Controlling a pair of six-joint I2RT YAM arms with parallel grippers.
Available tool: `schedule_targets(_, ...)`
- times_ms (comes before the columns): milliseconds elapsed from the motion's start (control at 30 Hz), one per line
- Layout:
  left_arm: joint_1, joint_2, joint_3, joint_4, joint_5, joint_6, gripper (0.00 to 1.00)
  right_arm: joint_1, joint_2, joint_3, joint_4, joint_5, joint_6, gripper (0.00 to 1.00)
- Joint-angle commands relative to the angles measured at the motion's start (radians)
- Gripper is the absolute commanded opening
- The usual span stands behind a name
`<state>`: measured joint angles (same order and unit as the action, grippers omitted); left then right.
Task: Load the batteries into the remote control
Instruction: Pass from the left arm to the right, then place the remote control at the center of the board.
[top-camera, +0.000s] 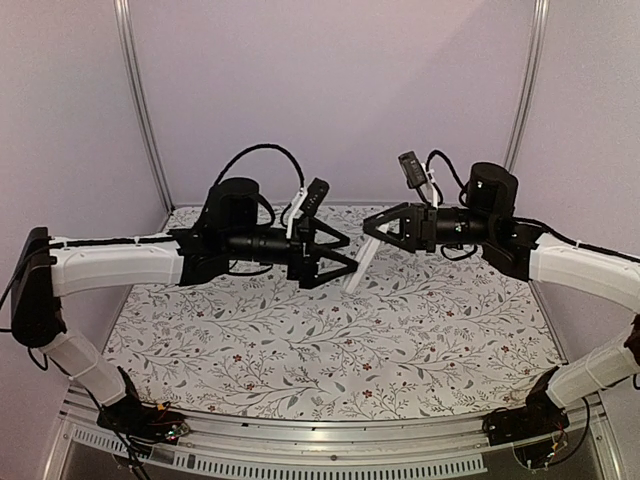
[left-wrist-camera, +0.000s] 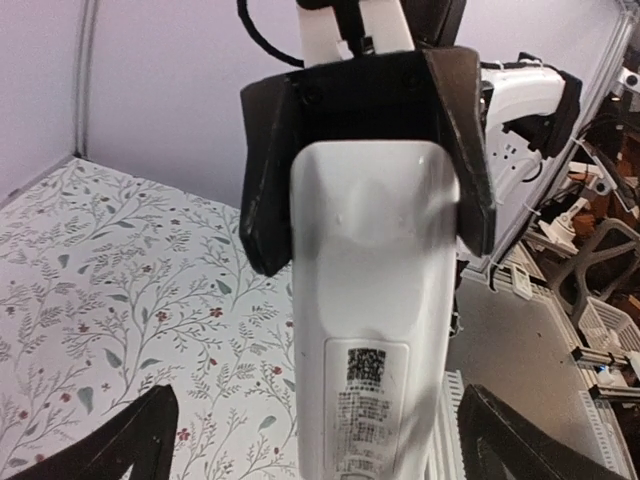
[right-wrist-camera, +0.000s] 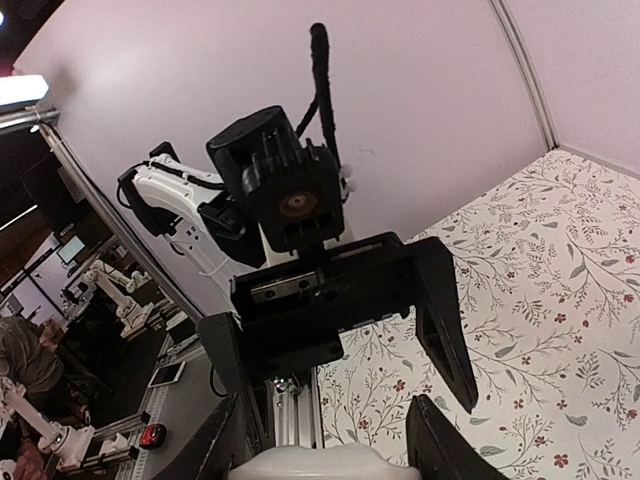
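Observation:
The white remote control (top-camera: 357, 270) hangs in mid-air above the table, between the two grippers. In the left wrist view the remote control (left-wrist-camera: 375, 330) shows its labelled back. My right gripper (left-wrist-camera: 370, 190) is shut on its far end, a black finger against each side. My left gripper (left-wrist-camera: 315, 440) is open, its fingers wide apart and clear of the remote's sides. The right wrist view shows the remote's rounded end (right-wrist-camera: 310, 465) between the fingers of my right gripper (right-wrist-camera: 320, 450). From above, my left gripper (top-camera: 345, 257) faces my right gripper (top-camera: 372, 238). The batteries are out of view.
A floral-patterned tablecloth (top-camera: 300, 350) covers the table beneath both raised arms. Metal frame posts (top-camera: 140, 100) and purple walls close in the back. Past the table's edge the wrist views show other equipment and chairs (left-wrist-camera: 590, 280).

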<state>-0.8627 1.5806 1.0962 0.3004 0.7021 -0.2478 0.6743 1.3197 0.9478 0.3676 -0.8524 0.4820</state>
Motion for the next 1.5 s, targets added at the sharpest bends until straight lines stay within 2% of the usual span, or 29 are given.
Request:
schedule_targets(0,0.054,-0.138,-0.08,-0.054,-0.291,0.022,0.99,0.006,0.056,0.13,-0.321,0.139,-0.086,0.15)
schedule_targets(133,0.076,-0.232,-0.133,-0.148,-0.591,0.038,1.0,0.006,0.156,0.261,-0.599,0.233,-0.182,0.15)
schedule_targets(267,0.105,-0.274,-0.161,-0.24,-0.76,-0.004,0.99,0.009,0.269,0.398,-0.837,0.299,-0.248,0.14)
schedule_targets(467,0.117,-0.281,-0.189,-0.297,-0.813,-0.022,0.99,0.067,0.493,0.627,-1.17,0.478,-0.36,0.14)
schedule_targets(700,0.121,-0.29,-0.21,-0.342,-0.865,-0.023,1.0,0.135,0.74,0.885,-1.432,0.654,-0.443,0.14)
schedule_targets(900,0.122,-0.302,-0.238,-0.334,-0.875,-0.027,1.0,0.186,0.95,1.07,-1.572,0.774,-0.506,0.17)
schedule_targets(1100,0.123,-0.292,-0.248,-0.323,-0.867,-0.027,1.0,0.2,1.075,1.197,-1.629,0.835,-0.52,0.21)
schedule_targets(1267,0.123,-0.286,-0.254,-0.318,-0.865,-0.034,0.99,0.201,1.147,1.248,-1.633,0.889,-0.516,0.31)
schedule_targets(1467,0.123,-0.278,-0.253,-0.319,-0.868,-0.03,0.99,0.201,1.181,1.255,-1.602,0.882,-0.508,0.44)
